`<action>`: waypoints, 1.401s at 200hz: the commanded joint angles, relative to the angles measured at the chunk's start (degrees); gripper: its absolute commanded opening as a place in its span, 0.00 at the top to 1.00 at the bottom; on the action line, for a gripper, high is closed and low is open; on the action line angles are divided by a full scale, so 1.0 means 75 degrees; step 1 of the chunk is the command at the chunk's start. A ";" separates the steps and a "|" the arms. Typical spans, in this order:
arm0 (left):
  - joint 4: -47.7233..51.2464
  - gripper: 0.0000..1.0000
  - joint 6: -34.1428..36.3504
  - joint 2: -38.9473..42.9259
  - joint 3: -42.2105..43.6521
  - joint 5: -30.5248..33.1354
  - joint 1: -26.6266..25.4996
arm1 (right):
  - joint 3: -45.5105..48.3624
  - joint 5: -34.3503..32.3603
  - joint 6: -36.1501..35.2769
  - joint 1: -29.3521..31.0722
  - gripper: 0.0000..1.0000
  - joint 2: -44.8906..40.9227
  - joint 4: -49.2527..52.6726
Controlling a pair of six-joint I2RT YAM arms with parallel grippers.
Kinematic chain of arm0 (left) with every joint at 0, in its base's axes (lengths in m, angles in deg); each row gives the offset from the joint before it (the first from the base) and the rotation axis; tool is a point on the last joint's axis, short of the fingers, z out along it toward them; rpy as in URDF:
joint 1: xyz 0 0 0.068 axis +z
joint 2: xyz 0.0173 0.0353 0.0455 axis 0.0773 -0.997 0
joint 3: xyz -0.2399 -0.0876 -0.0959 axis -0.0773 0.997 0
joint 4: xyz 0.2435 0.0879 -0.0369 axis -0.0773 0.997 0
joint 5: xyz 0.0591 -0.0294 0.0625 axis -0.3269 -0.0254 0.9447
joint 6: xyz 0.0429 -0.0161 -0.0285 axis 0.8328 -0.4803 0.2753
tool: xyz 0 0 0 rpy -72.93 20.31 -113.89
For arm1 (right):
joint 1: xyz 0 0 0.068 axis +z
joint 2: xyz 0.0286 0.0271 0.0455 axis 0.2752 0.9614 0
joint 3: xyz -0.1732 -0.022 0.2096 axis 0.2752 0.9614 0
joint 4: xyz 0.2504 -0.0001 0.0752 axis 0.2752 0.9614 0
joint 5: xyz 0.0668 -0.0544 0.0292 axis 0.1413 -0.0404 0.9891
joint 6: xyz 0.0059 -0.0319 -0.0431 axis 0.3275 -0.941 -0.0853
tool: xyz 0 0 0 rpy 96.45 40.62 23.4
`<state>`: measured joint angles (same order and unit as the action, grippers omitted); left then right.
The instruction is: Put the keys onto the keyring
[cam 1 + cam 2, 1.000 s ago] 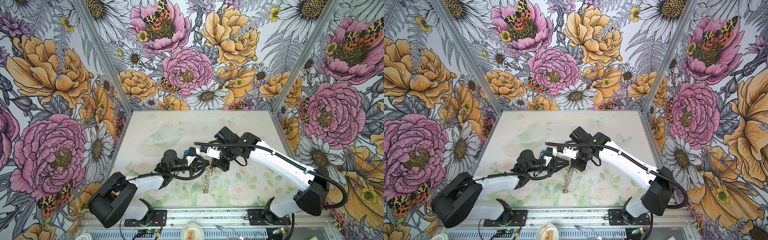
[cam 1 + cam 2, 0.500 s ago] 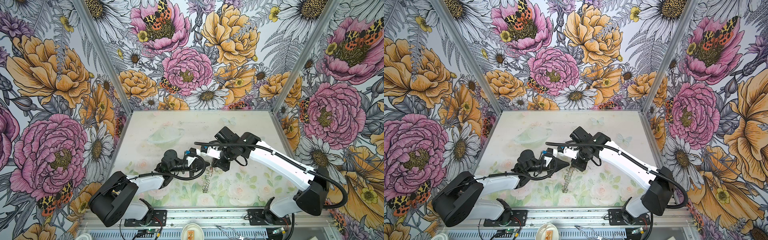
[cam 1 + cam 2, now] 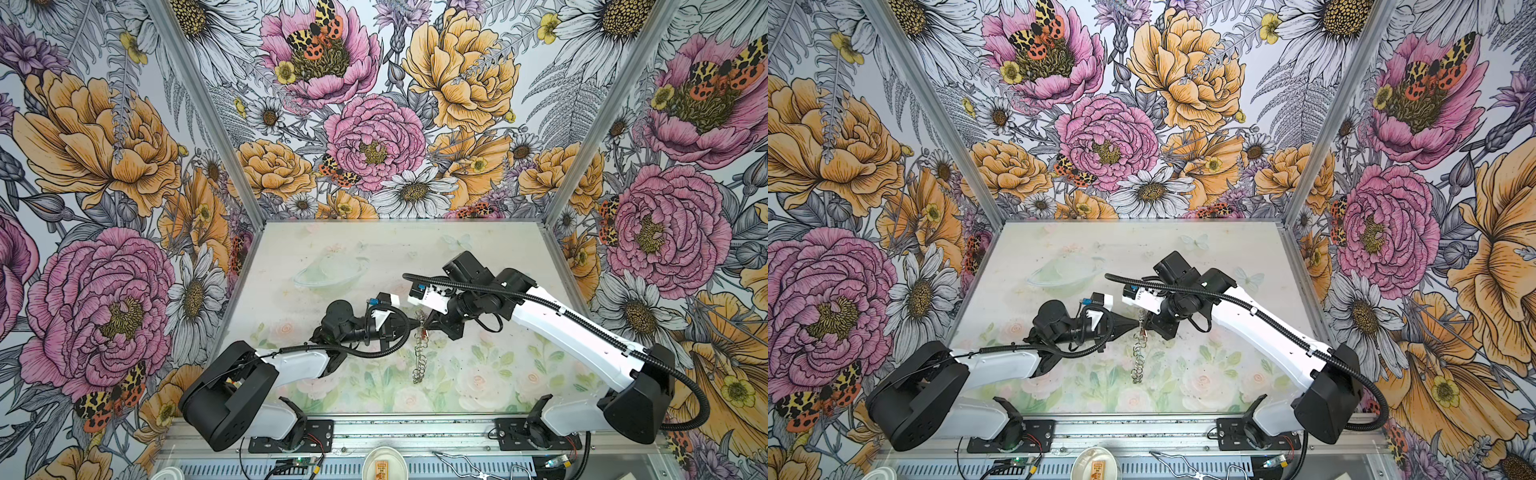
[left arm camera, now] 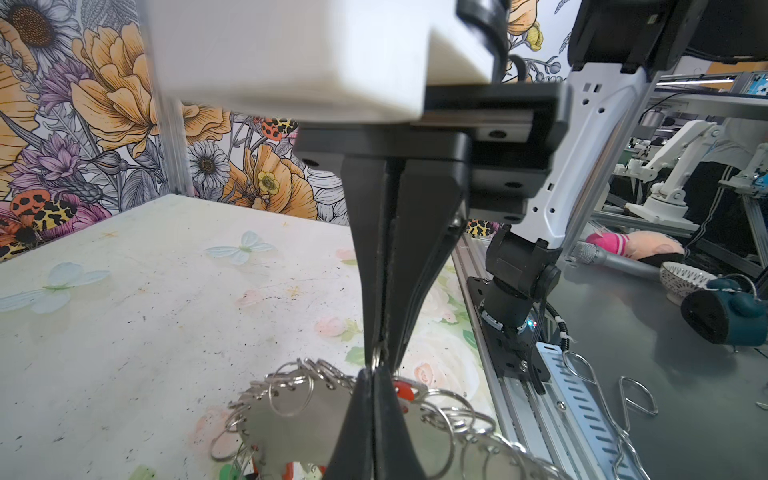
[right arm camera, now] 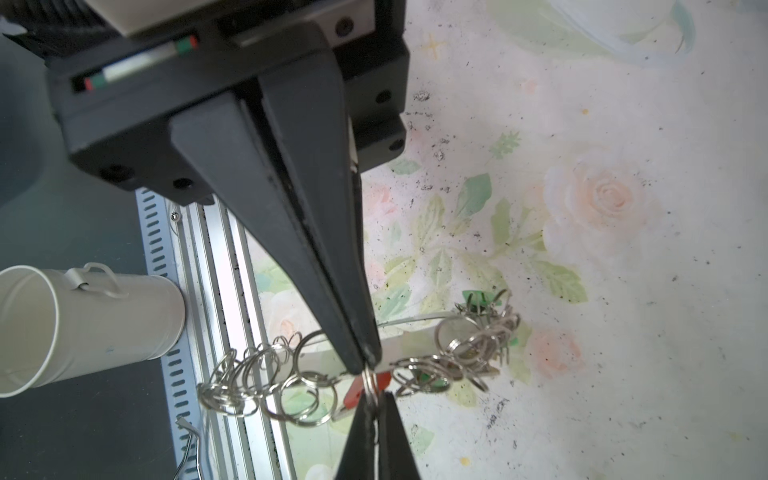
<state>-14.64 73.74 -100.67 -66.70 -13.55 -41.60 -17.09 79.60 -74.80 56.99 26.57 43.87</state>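
I am pressing the left gripper (image 4: 374, 372) and right gripper (image 5: 365, 362) shut, tip to tip, both pinching one small silver split ring (image 5: 369, 380). The flat grey keyring (image 3: 419, 353) is hanging from it over the floral table (image 3: 478, 386), a red-capped key (image 5: 357, 392) dangling beside the tips.

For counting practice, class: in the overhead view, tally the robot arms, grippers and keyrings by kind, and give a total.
Arms: 2, left arm and right arm
Grippers: 2, left gripper and right gripper
Keyring: 1, hanging edge-on, pinched by both grippers
Total: 5
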 commanded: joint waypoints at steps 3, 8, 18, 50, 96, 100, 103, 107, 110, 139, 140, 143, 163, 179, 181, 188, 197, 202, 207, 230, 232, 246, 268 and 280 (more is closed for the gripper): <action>-0.0945 1.00 -0.0481 -0.0125 0.0073 0.0510 -0.0071 | 0.0294 0.0572 0.0196 -0.0101 1.00 -0.0302 -0.0844; -0.1030 1.00 -0.0516 -0.0145 0.0073 0.0578 -0.0082 | 0.0361 0.0556 0.0207 -0.0111 1.00 -0.0318 -0.0900; -0.1121 1.00 -0.0553 -0.0167 0.0054 0.0670 -0.0117 | 0.0497 0.0543 0.0236 -0.0139 1.00 -0.0347 -0.1008; -0.1140 1.00 -0.0528 -0.0198 0.0015 0.0868 -0.0189 | 0.0832 0.0282 0.0375 -0.0270 0.94 -0.0536 -0.1298; -0.1060 1.00 -0.0436 -0.0151 0.0090 0.1043 -0.0190 | 0.1090 -0.0458 0.0627 -0.0391 0.81 -0.0783 -0.1532; -0.1065 1.00 -0.0429 -0.0140 0.0096 0.1045 -0.0188 | 0.1103 -0.0487 0.0644 -0.0385 0.81 -0.0807 -0.1541; -0.1060 1.00 -0.0424 -0.0140 0.0096 0.1058 -0.0189 | 0.1124 -0.0519 0.0642 -0.0399 0.81 -0.0821 -0.1546; -0.1052 1.00 -0.0412 -0.0129 0.0107 0.1067 -0.0189 | 0.1147 -0.0555 0.0667 -0.0404 0.81 -0.0851 -0.1567; -0.1051 1.00 -0.0405 -0.0128 0.0109 0.1067 -0.0192 | 0.1167 -0.0570 0.0681 -0.0406 0.81 -0.0870 -0.1589; -0.1053 1.00 -0.0383 -0.0151 0.0096 0.1063 -0.0189 | 0.1291 -0.0399 0.0820 -0.0403 0.81 -0.1046 -0.1825; -0.1055 1.00 -0.0381 -0.0151 0.0096 0.1068 -0.0189 | 0.1297 -0.0382 0.0830 -0.0404 0.81 -0.1052 -0.1833; -0.1057 1.00 -0.0387 -0.0160 0.0088 0.1064 -0.0189 | 0.1303 -0.0358 0.0839 -0.0406 0.81 -0.1070 -0.1871; -0.1086 1.00 -0.0396 -0.0186 0.0062 0.1040 -0.0189 | 0.1359 -0.0364 0.0935 -0.0405 0.80 -0.1083 -0.2046; -0.1099 1.00 -0.0413 -0.0198 0.0037 0.1020 -0.0189 | 0.1379 -0.0311 0.0980 -0.0405 0.81 -0.1012 -0.2109; -0.1103 1.00 -0.0427 -0.0198 0.0035 0.1007 -0.0189 | 0.1384 -0.0304 0.0990 -0.0406 0.81 -0.0994 -0.2124; -0.1133 1.00 -0.0440 -0.0195 0.0027 0.0985 -0.0192 | 0.1375 -0.0306 0.1004 -0.0406 0.81 -0.0947 -0.2147; -0.1168 1.00 -0.0484 -0.0198 0.0026 0.0968 -0.0189 | 0.1363 -0.0306 0.1017 -0.0406 0.82 -0.0908 -0.2155; -0.1201 1.00 -0.0503 -0.0189 0.0028 0.0977 -0.0192 | 0.1362 -0.0306 0.1014 -0.0406 0.83 -0.0900 -0.2153; -0.1217 1.00 -0.0522 -0.0186 0.0026 0.0969 -0.0196 | 0.1362 -0.0309 0.1018 -0.0405 0.83 -0.0883 -0.2164; -0.1228 1.00 -0.0531 -0.0186 0.0017 0.0980 -0.0189 | 0.1374 -0.0322 0.0999 -0.0398 0.83 -0.0867 -0.2178; -0.1229 1.00 -0.0539 -0.0186 0.0015 0.0977 -0.0192 | 0.1374 -0.0325 0.1000 -0.0401 0.83 -0.0859 -0.2176; -0.1245 1.00 -0.0559 -0.0197 -0.0016 0.0979 -0.0190 | 0.1374 -0.0244 0.1022 -0.0405 0.83 -0.0849 -0.2215; -0.1347 1.00 -0.0609 -0.0233 -0.0033 0.0993 -0.0189 | 0.1381 -0.0165 0.1072 -0.0385 0.83 -0.0847 -0.2294; -0.1409 1.00 -0.0634 -0.0254 -0.0033 0.1017 -0.0192 | 0.1407 -0.0200 0.1087 -0.0394 0.83 -0.0842 -0.2332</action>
<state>-19.60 70.17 -102.46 -66.33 -6.49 -42.74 -7.02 77.29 -67.50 54.17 19.88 28.86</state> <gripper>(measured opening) 0.049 0.170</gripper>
